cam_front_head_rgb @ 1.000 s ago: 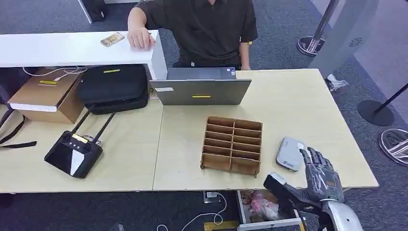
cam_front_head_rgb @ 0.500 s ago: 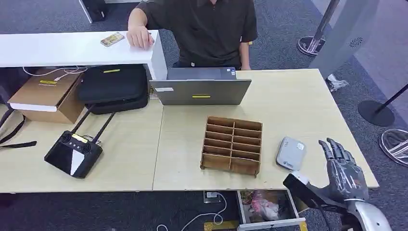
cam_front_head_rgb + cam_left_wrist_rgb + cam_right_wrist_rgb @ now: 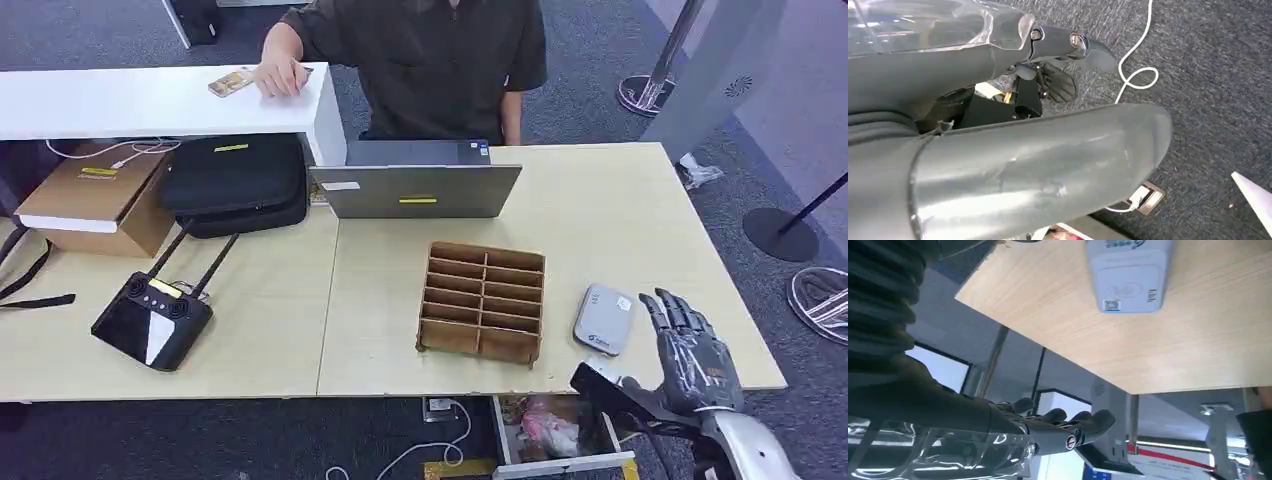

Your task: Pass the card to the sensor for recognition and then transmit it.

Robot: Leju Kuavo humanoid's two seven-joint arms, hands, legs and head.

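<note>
the right hand (image 3: 693, 358) sits at the lower right of the head view, raised off the near right edge of the worktop (image 3: 620, 215), its dark fingers (image 3: 672, 312) straight and spread and its thumb stuck out to the left; it holds nothing. in the right wrist view the same hand (image 3: 1063, 427) shows its fingers extended side by side, apart from the wooden surface.

the sensor (image 3: 604, 319), a small pale grey rounded box with a little label, lies flat on the worktop at the lower right of the frame, just left of the right hand's fingertips and not touching them. it lies just to the right of the wooden divider rack (image 3: 483, 301), a brown open grid of compartments near the front edge, centre right.

a small card (image 3: 233, 81) with a yellowish face lies on the white counter (image 3: 120, 100) at the upper left of the frame, beside the person's hand (image 3: 277, 76); the person (image 3: 430, 60) in a dark shirt is at the top centre, behind a grey laptop (image 3: 418, 180) standing on the worktop.

at the left of the frame sit a cardboard box (image 3: 90, 195), a black bag (image 3: 235, 180) and, lower down, a black controller (image 3: 150, 320) with two antennas.

the left hand (image 3: 1058, 75) appears in the left wrist view above grey carpet with a white cable; its dark fingers are partly hidden behind the arm, so i cannot tell how far it is open.
</note>
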